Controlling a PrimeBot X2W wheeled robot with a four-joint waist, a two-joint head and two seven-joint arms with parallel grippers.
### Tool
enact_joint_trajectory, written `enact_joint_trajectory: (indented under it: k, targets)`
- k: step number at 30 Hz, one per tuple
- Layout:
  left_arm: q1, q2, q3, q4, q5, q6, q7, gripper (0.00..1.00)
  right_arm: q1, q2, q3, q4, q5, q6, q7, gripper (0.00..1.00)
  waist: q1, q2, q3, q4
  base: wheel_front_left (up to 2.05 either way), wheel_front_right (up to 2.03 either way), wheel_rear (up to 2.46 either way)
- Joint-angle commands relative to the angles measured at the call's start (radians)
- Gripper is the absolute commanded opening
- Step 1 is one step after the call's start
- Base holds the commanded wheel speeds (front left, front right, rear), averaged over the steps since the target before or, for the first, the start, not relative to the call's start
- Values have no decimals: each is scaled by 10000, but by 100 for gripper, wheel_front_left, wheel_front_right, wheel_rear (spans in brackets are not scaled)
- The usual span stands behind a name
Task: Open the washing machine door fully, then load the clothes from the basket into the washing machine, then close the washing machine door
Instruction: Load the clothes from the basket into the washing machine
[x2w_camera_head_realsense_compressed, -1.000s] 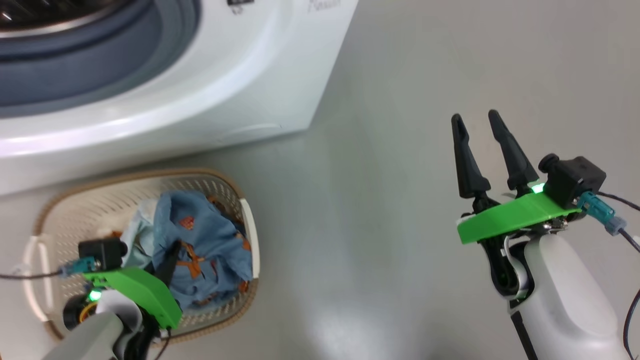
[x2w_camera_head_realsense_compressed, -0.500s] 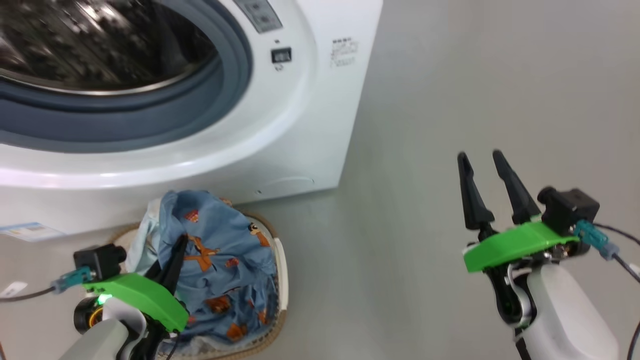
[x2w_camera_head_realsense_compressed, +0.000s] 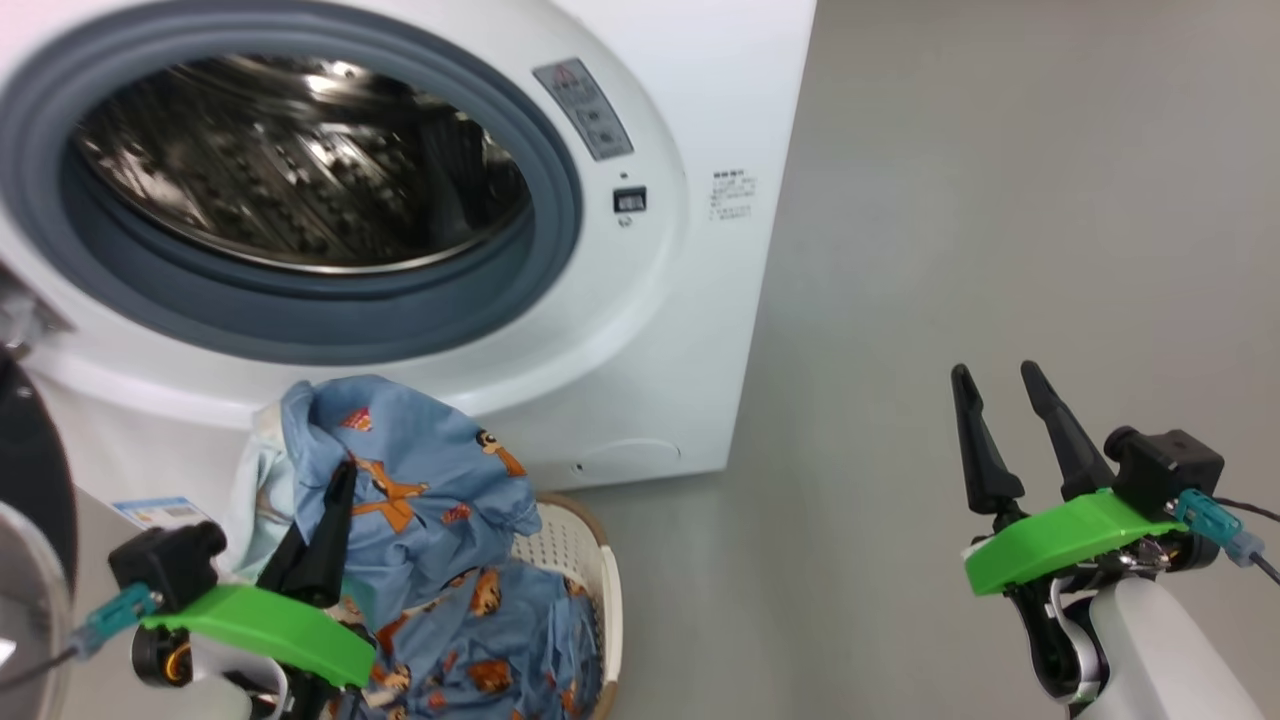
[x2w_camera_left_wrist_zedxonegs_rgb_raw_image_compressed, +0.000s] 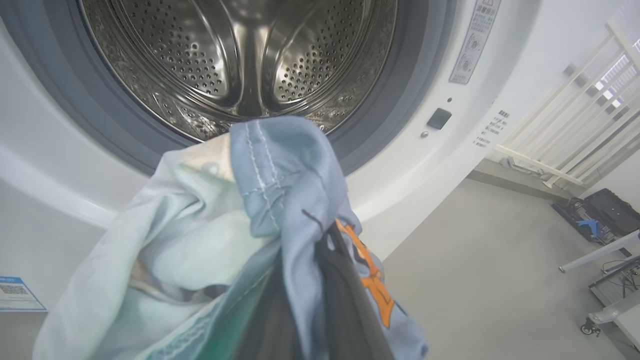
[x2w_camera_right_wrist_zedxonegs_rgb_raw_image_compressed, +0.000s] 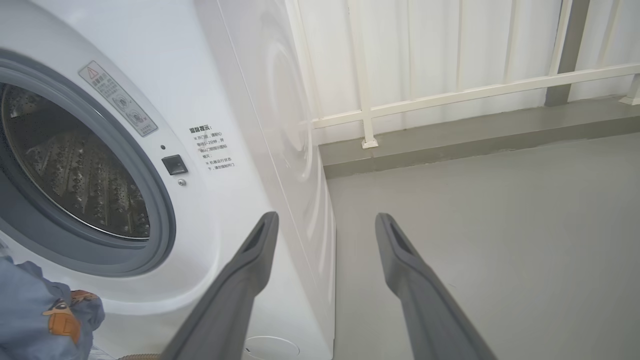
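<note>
The clothes (x2w_camera_head_realsense_compressed: 430, 490) are soft, light and floppy, so they will droop and could slip. A bunched fold near the top is a good place to pinch. The left tool (x2w_camera_head_realsense_compressed: 343, 475) is clamped on that fold, holding them over the basket (x2w_camera_head_realsense_compressed: 585, 570), just below the washing machine (x2w_camera_head_realsense_compressed: 700, 330) opening. The right tool (x2w_camera_head_realsense_compressed: 995, 372) is spread apart, holding nothing, well off to the side.
</note>
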Motion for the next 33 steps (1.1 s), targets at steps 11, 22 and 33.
enact_joint_trajectory:
  k: [11,22,33]
  targets:
    - [1452,-35,1771,-2591,1786,982,-133,0,508,-389,420,-355,356,56,-80,100,0,0,-1347,346,0,0,0]
    - [1899,-41,1986,-3479,2079,1355,-133,0,541,-565,726,-354,299,56,-80,100,0,0,-1336,348,0,0,0]
    - [1739,-66,2311,-3589,2204,1375,-133,0,364,-529,778,-476,65,56,-80,100,0,0,-934,173,0,0,0]
